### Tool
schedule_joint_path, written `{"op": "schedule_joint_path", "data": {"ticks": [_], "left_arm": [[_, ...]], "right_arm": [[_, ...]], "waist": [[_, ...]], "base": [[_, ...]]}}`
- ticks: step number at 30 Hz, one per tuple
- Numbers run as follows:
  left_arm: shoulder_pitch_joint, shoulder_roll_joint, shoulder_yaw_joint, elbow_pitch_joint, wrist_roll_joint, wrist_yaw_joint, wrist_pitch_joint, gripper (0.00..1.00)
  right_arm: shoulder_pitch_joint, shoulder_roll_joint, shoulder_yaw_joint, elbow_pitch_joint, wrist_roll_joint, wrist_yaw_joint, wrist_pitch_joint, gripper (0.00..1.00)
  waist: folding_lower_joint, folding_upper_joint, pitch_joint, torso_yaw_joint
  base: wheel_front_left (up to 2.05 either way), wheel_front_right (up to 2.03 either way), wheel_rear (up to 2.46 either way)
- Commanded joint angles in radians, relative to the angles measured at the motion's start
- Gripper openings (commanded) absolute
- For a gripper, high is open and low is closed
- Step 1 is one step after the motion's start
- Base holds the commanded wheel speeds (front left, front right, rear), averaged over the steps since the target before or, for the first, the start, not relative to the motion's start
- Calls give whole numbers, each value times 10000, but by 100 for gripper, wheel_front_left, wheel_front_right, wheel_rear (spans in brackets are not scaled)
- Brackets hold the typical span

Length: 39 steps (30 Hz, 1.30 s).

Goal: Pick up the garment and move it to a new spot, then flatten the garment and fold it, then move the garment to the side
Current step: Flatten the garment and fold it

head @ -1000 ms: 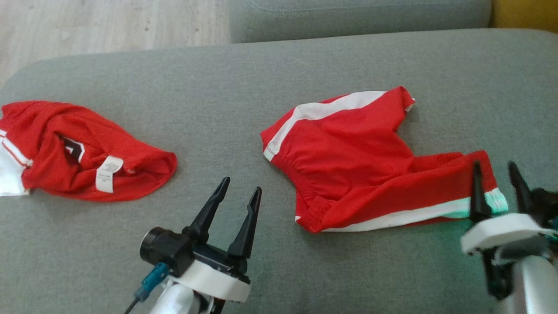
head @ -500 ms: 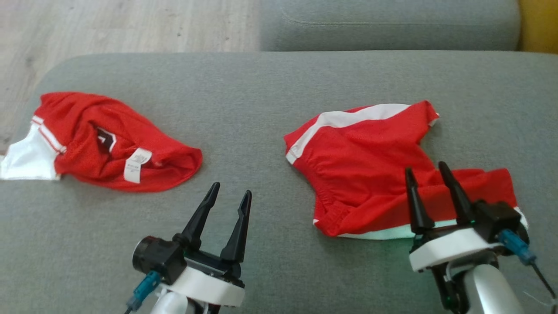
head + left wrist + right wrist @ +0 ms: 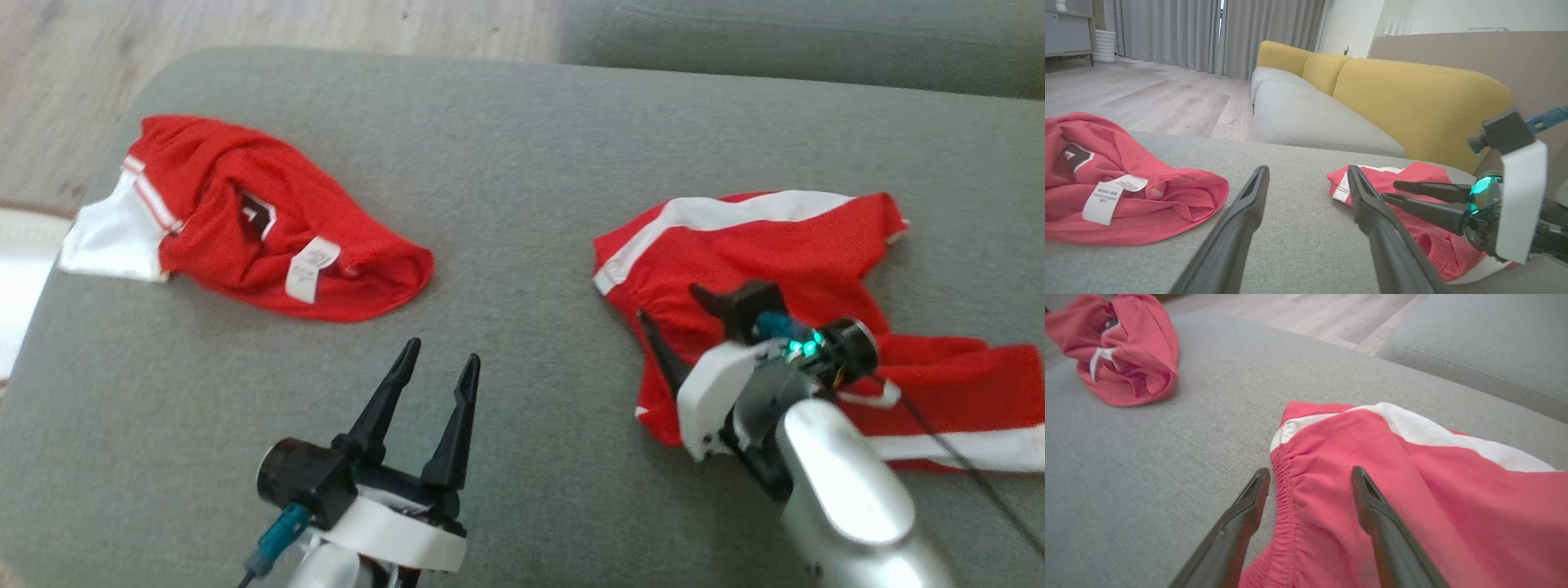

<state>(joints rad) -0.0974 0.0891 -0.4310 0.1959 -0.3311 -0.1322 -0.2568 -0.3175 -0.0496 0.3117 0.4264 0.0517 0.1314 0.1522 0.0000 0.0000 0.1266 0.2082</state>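
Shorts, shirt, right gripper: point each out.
Shorts (image 3: 759, 253), head view, red panel under white stripe.
Shirt (image 3: 367, 269), head view, red fold beside label.
Right gripper (image 3: 1310, 471), right wrist view, midway between fingertips.

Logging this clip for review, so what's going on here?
A two-armed robot is working at a grey cushion with two red garments lying on it. Its right gripper is open over the waistband edge of the red shorts, one finger over the fabric and one over bare cushion, gripping nothing yet. The left gripper is open above bare cushion between the garments. A crumpled red shirt lies apart at the left.
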Motion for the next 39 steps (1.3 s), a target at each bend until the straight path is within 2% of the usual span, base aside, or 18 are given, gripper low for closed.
{"op": "schedule_joint_path", "data": {"ticks": [1, 2, 8, 9, 10, 19, 27, 28, 29, 34, 39], "left_arm": [[-477, -28, 205, -264, -60, 15, -49, 100], [-544, -68, 145, -240, -104, 15, -49, 100], [-696, -178, 63, -175, -233, 15, -49, 100], [-719, -192, 62, -173, -248, 15, -49, 100], [-754, -205, 49, -171, -260, 15, -49, 100], [-1032, -303, -59, -187, -395, 15, -49, 100], [-1179, -339, -66, -178, -437, 15, -49, 100], [-1188, -342, -52, -172, -433, 15, -49, 100], [-1194, -344, -34, -164, -428, 15, -49, 100], [-1198, -338, 91, -149, -393, 15, -49, 100], [-1069, -219, 408, -229, -294, 15, -49, 100]], "right_arm": [[-691, -78, 197, 153, -260, -7, 277, 100], [-1139, -76, 79, 749, -385, -7, 518, 100], [-2242, -65, 105, 2311, -450, -7, 881, 100], [-2415, -65, 124, 2542, -419, -7, 928, 46], [-2590, -75, 109, 2742, -387, -7, 930, 0], [-4152, -354, -18, 3988, -199, -7, 401, 0], [-5275, -556, -408, 5142, -431, -7, -129, 0], [-5353, -581, -390, 5324, -597, -7, -162, 7], [-5419, -587, -403, 5476, -746, -7, -242, 100], [-5513, -327, -645, 5813, -756, -7, -885, 100], [-5260, -59, -846, 5394, -350, -7, -2326, 100]], "waist": [[0, 0, 202, 264], [0, 0, 292, 439], [0, 0, 565, 913], [0, 0, 626, 977], [0, 0, 687, 1050], [0, 0, 1144, 1550], [0, 0, 1407, 1650], [0, 0, 1417, 1623], [0, 0, 1417, 1582], [0, 0, 1299, 1246], [0, 0, 941, 432]], "base": [[0, 0, 0], [0, 0, 0], [0, 0, 0], [0, 0, 0], [0, 0, 0], [0, 0, 0], [0, 0, 0], [0, 0, 0], [0, 0, 0], [0, 0, 0], [0, 0, 0]]}}
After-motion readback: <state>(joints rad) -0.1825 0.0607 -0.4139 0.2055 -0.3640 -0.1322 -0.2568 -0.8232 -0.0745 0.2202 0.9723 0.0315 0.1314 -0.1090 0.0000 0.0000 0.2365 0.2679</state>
